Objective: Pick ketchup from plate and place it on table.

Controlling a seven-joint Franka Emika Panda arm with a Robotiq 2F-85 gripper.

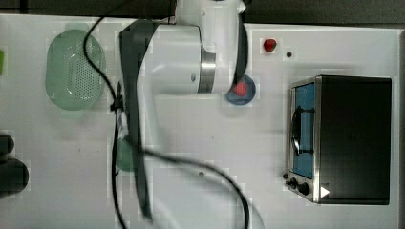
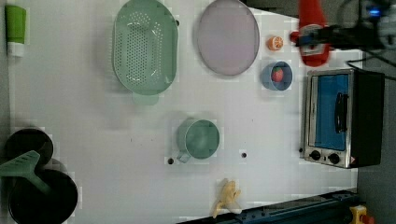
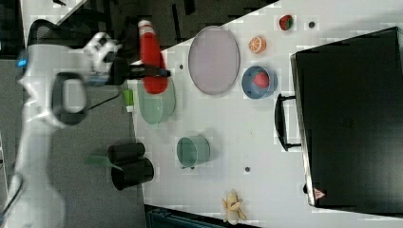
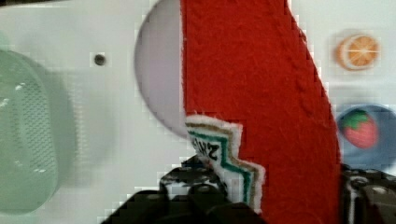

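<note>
top view: the white arm [image 1: 176, 62] covers the middle of the table [image 1: 239, 157], and a small blue dish [image 1: 241, 90] with a strawberry in it peeks out just beside the arm.

left view: the ketchup [image 2: 313, 32] hangs in the air, clamped across its body by the gripper [image 2: 314, 36], whose dark fingers reach in from the left view's right. the bottle sits above the toaster oven [image 2: 343, 116] corner, well off the plate [image 2: 228, 36], which lies bare beside the green basket [image 2: 145, 46]. an orange slice [image 2: 275, 43] lies between plate and bottle.

right view: the gripper [image 3: 151, 72] grips the red bottle [image 3: 151, 57] at mid-height (white cap toward the picture's top), held aloft over the table edge near the green basket, apart from the plate [image 3: 214, 59].

wrist view: the ketchup [image 4: 261, 93] stands between the two dark fingers [image 4: 196, 191], its label touching one of them; the plate [image 4: 159, 88] lies behind it.
</note>
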